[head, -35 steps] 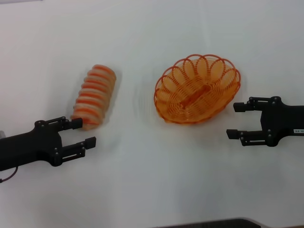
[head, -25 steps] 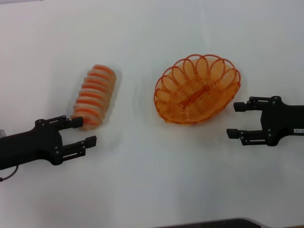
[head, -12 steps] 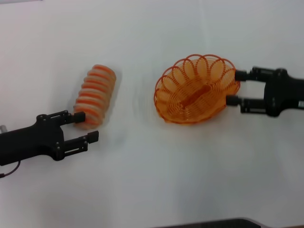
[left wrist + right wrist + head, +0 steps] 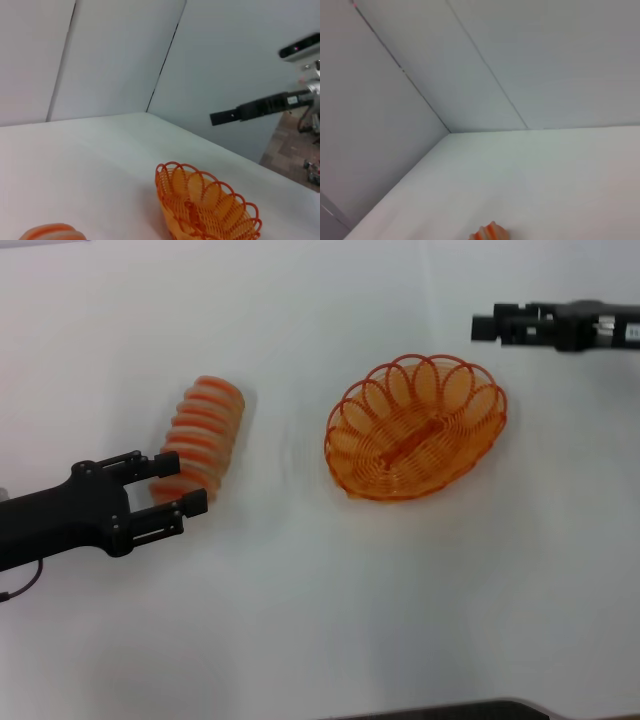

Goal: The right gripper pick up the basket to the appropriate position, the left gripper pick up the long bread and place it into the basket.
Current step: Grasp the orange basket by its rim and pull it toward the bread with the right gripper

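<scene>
From my head camera, my left gripper sits in the lower left of the frame, fingers spread apart, with the near end of the long bread between them; I cannot tell whether either finger touches it. The bread lies on the white table, left of centre, running up the frame and tilted slightly right. The basket stands right of centre, empty, well apart from the bread. My right gripper is in the upper right corner, above the basket and clear of its rim, seen nearly edge-on, so I cannot tell whether its fingers are parted or closed. It holds nothing.

From my left wrist camera, the basket fills the lower middle to lower right of the frame, its looped rim facing me. The ridged top of the bread pokes in at the bottom left edge. My right arm shows as a dark bar in the upper right, its gripper pointing toward the frame's centre above the basket.

From my right wrist camera, mostly pale walls and the table; a sliver of the bread shows at the bottom edge, middle.
</scene>
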Robot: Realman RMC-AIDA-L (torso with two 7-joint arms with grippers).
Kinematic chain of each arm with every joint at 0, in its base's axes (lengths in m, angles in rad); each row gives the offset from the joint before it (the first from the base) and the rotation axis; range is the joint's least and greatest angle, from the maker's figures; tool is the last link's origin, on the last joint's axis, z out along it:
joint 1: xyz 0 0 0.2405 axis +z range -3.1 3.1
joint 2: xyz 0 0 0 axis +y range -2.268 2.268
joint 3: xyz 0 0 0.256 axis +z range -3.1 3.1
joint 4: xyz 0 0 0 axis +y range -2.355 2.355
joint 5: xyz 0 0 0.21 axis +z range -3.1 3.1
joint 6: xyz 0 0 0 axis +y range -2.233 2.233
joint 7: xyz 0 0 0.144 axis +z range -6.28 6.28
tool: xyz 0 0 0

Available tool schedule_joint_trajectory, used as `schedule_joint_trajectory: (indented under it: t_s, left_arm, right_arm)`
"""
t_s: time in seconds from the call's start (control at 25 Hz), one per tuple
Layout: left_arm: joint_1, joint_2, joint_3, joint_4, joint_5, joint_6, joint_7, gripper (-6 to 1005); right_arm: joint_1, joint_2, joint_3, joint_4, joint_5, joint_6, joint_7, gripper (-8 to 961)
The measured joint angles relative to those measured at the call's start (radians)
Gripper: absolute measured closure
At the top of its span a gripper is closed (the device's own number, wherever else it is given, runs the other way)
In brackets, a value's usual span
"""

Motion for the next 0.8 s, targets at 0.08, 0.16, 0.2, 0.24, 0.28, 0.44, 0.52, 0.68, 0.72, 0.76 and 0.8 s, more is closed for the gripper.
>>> schedule_joint_trajectory:
  t_s: [0.08,0.16,0.2,0.24,0.28,0.44,0.52,0.68,0.72,0.76,0.8]
  left_arm:
    - [-0.002,-0.001,0.000,0.000,0.000,0.001,-0.002,313]
    - [-0.003,-0.002,0.000,0.000,0.000,0.003,-0.003,312]
    - [-0.004,-0.003,0.000,0.000,0.000,0.004,-0.003,312]
    - [-0.004,-0.003,0.000,0.000,0.000,0.004,-0.003,312]
    - [-0.004,-0.004,0.000,0.000,0.000,0.004,-0.003,312]
    - [-0.008,-0.004,0.001,0.000,0.000,0.004,-0.003,313]
    - [-0.010,-0.004,0.001,0.000,0.000,0.004,-0.004,313]
    - [-0.016,-0.005,0.001,-0.001,0.000,0.003,-0.004,314]
    - [-0.018,-0.006,0.001,-0.001,0.000,0.002,-0.004,314]
    - [-0.019,-0.007,0.001,-0.001,0.001,0.001,-0.004,314]
    - [-0.020,-0.009,0.001,-0.001,0.001,-0.001,-0.004,315]
  right_arm:
    - [0.028,-0.015,-0.013,0.000,-0.018,0.007,0.078,156]
    - [0.059,-0.029,-0.017,-0.001,-0.061,0.022,0.158,156]
    - [0.073,-0.034,-0.017,-0.006,-0.090,0.035,0.197,156]
    - [0.084,-0.037,-0.018,-0.013,-0.120,0.046,0.227,156]
    - [0.095,-0.038,-0.018,-0.024,-0.151,0.060,0.260,156]
    - [0.134,-0.040,-0.021,-0.057,-0.274,0.093,0.323,157]
    - [0.154,-0.040,-0.025,-0.062,-0.327,0.099,0.332,157]
    - [0.192,-0.032,-0.051,-0.062,-0.418,0.114,0.335,158]
    - [0.198,-0.030,-0.066,-0.061,-0.427,0.118,0.335,158]
    - [0.203,-0.028,-0.083,-0.060,-0.432,0.124,0.335,158]
    - [0.206,-0.025,-0.102,-0.059,-0.433,0.128,0.336,158]
